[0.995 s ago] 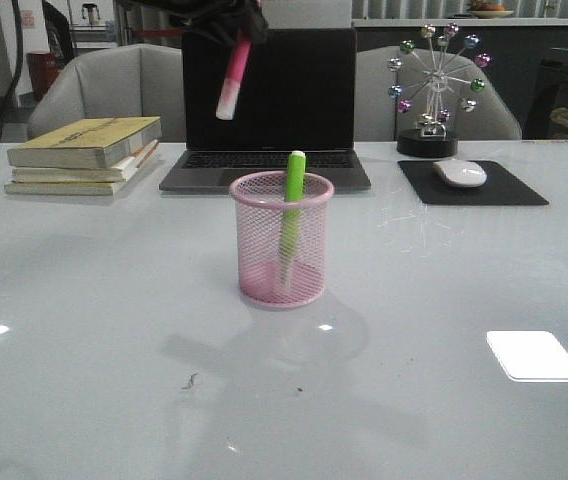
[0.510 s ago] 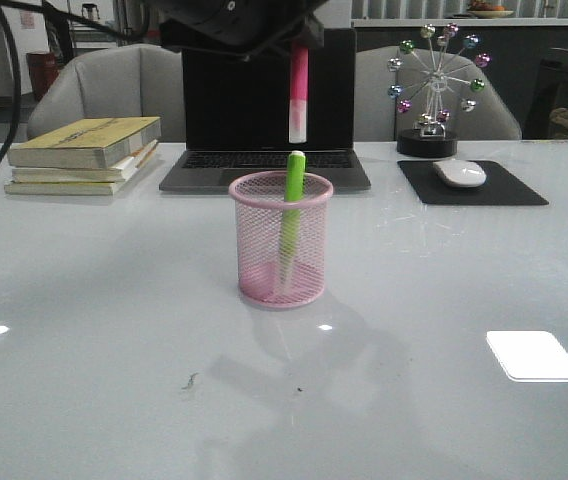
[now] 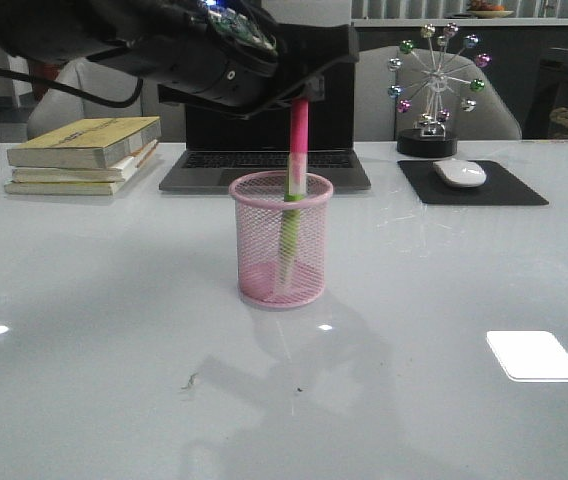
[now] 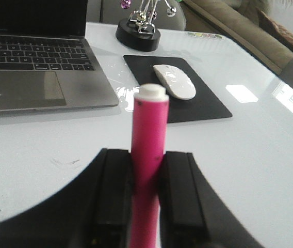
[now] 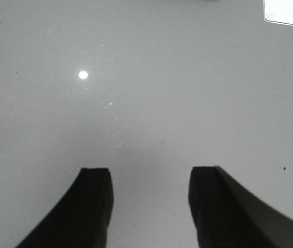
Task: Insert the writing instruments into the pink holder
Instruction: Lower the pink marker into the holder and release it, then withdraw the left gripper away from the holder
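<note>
Glossy white table [image 3: 84, 300] fills the lower frame of the front view; a laptop [image 3: 264, 165], stacked books [image 3: 84, 155] and a mouse [image 3: 460, 173] on its pad line the back edge.

Pink holder [image 3: 281, 240] stands centre frame, upright. Green marker [image 3: 288, 235] already inside it, leaning against the mesh. One of two done.

My left gripper [image 3: 302, 97] sits at upper centre, pinching the pink marker [image 3: 299, 140] near its top end. Left wrist view confirms: both pads pressed against the pink barrel [image 4: 147, 155], nothing slack. Marker hangs near vertical, lower end at the holder's rim. Whether the tip has crossed inside the rim or only overlaps it from behind, I cannot tell from this angle.

My right gripper [image 5: 149, 206] is spread wide over bare table, carrying nothing.

Left to do, by my reckoning: lower a little, release, pull clear without tipping the cup.
</note>
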Tool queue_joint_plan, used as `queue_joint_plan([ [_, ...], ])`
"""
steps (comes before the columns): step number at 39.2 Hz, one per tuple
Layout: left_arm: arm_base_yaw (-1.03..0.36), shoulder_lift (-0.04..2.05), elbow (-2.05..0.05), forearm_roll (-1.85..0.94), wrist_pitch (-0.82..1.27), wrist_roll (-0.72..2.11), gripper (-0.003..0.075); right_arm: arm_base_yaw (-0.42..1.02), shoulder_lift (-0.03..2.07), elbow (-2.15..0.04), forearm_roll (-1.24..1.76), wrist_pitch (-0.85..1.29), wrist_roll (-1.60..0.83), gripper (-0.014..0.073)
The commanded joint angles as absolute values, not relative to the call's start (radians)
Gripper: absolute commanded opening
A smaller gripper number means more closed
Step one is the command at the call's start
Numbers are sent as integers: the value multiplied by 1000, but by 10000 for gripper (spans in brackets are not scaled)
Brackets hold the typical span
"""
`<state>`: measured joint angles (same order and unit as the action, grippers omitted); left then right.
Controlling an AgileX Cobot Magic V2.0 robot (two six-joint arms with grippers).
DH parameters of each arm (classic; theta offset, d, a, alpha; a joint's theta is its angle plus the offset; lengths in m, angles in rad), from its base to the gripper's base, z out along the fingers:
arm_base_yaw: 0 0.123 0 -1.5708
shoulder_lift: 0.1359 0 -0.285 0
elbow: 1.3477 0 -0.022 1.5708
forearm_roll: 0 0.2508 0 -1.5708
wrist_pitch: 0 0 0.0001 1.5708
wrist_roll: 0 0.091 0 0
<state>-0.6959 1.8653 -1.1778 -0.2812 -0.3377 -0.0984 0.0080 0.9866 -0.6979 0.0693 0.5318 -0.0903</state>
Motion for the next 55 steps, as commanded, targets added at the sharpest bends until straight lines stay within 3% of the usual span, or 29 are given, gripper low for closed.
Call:
queue_joint_plan([
  [1,-704,1802,-1183,-286,-429,-109,92,3,968,-724,63,473,-97,456],
  [8,-704,1802,-1176,-286,-422,-109,123,3,968,-724,63,473,-97,456],
  [17,-704,1802,-1176,-286,-422,-109,293,3,968,-724,63,473,-97,456],
  [22,-704,1796,-1176,-284,-422,-109,342,3,968,-724,63,473,-97,456],
  [29,-689,1736,-1176,-246,-410,-87,346,3,968,-724,63,473,-97,456],
  [37,-623,1566,-1176,-214,-280,126,346,3,968,-724,63,473,-97,456],
  [55,-269,1099,-1143,-129,137,149,345,3,968,-724,63,473,-97,456],
])
